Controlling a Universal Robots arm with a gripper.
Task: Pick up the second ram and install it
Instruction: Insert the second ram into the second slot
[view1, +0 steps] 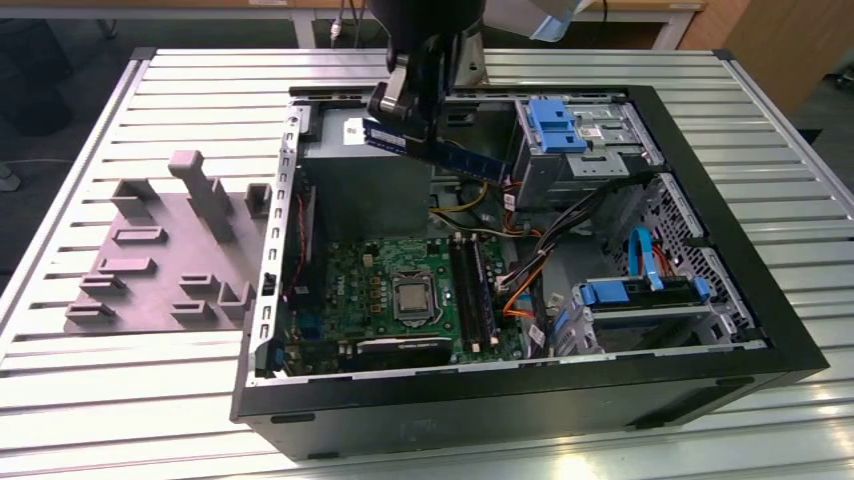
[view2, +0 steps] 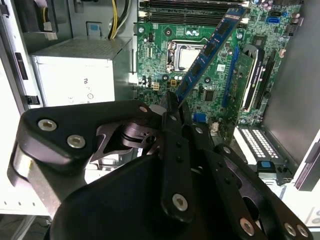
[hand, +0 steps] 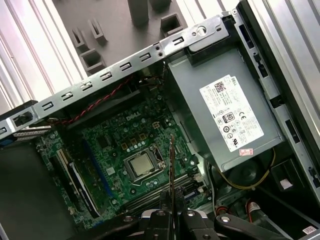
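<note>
My gripper (view1: 403, 122) is shut on the second ram (view1: 447, 152), a long dark blue stick with black chips, and holds it in the air above the open computer case. The stick hangs over the grey power supply (view1: 358, 180) at the far end of the case and slants toward the exterior view's right. In the second wrist view the second ram (view2: 210, 47) sticks out from my gripper (view2: 175, 104) over the green motherboard (view2: 160, 60). In the first wrist view the ram (hand: 171, 165) shows edge-on above my gripper (hand: 171, 214). The black memory slots (view1: 470, 290) lie beside the processor (view1: 411, 298).
A grey fixture plate (view1: 160, 270) with upright blocks lies on the table on the exterior view's left of the case. Inside the case are blue drive cages (view1: 561, 125), a second blue bracket (view1: 641, 292), and orange and black cables (view1: 521, 270). The black case wall (view1: 507, 395) stands nearest the camera.
</note>
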